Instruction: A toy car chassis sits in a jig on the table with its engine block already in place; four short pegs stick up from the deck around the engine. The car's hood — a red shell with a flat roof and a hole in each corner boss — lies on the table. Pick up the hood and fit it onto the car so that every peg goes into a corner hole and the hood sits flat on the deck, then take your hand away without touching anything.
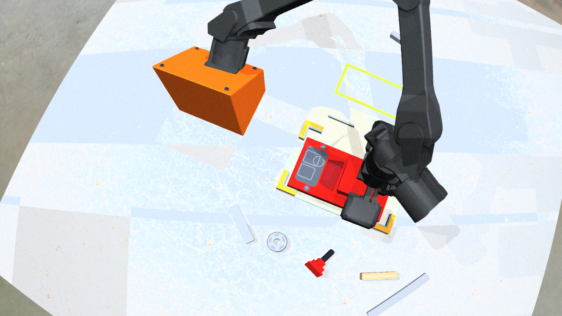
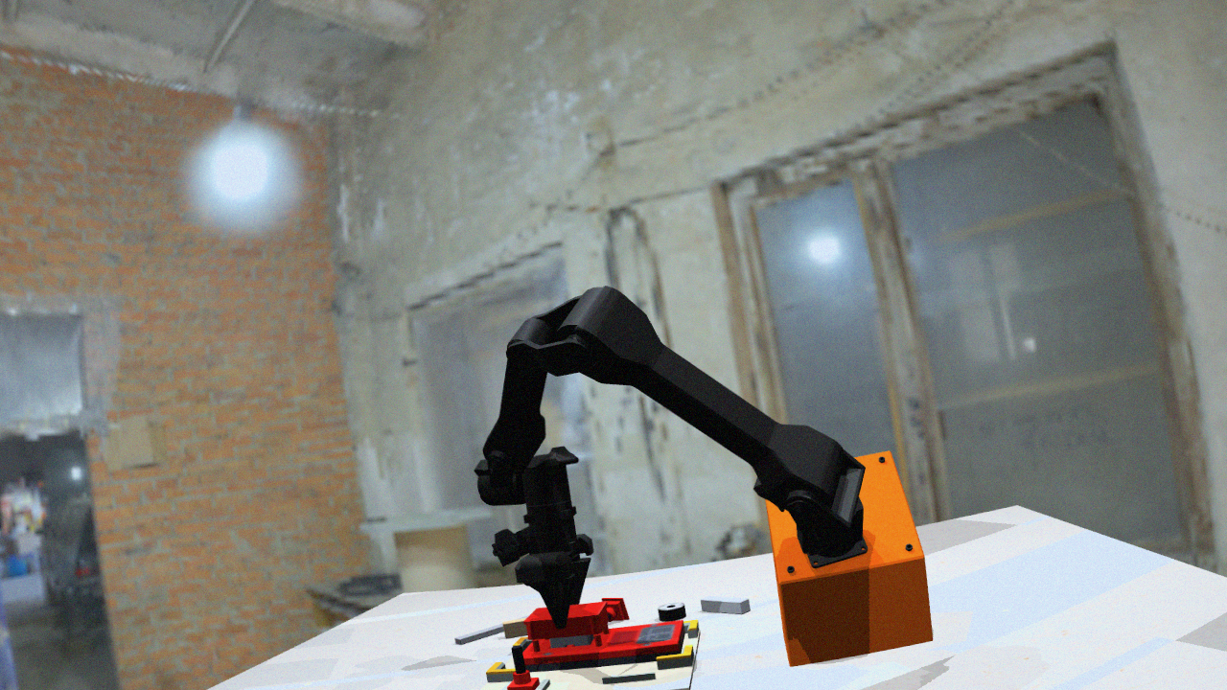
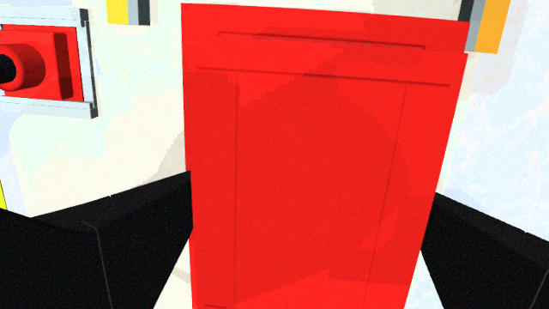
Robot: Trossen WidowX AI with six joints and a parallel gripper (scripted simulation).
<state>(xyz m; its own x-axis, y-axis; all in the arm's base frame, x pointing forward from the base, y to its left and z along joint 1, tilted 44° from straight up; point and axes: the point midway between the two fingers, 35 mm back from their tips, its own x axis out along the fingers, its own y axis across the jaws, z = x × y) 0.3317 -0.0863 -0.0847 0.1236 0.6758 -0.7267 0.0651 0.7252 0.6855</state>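
My gripper [image 2: 562,624] [image 3: 307,193] is shut on the red hood [image 1: 351,178] [image 2: 585,619] [image 3: 300,163], one finger on each long side. The hood is held roof up, roughly level, over the rear part of the red chassis [image 1: 320,191] [image 2: 605,656] [image 3: 322,17]. In the exterior view a small gap shows between hood and deck, with the grey engine block [image 2: 572,640] visible in it. The pegs are mostly hidden; whether they line up with the corner holes cannot be seen. The chassis sits between the jig's yellow corner brackets [image 1: 286,188] [image 2: 675,661] [image 3: 493,26].
A red piece with a black handle [image 1: 316,267] [image 2: 613,609], a round disc [image 1: 277,241] [image 2: 671,610], a wooden block [image 1: 378,275] and grey bars [image 1: 241,223] [image 1: 397,294] lie around. Another black-handled red piece [image 2: 521,679] [image 3: 43,64] stands beside the chassis. The orange base [image 1: 208,72] [image 2: 849,600] carries the arm.
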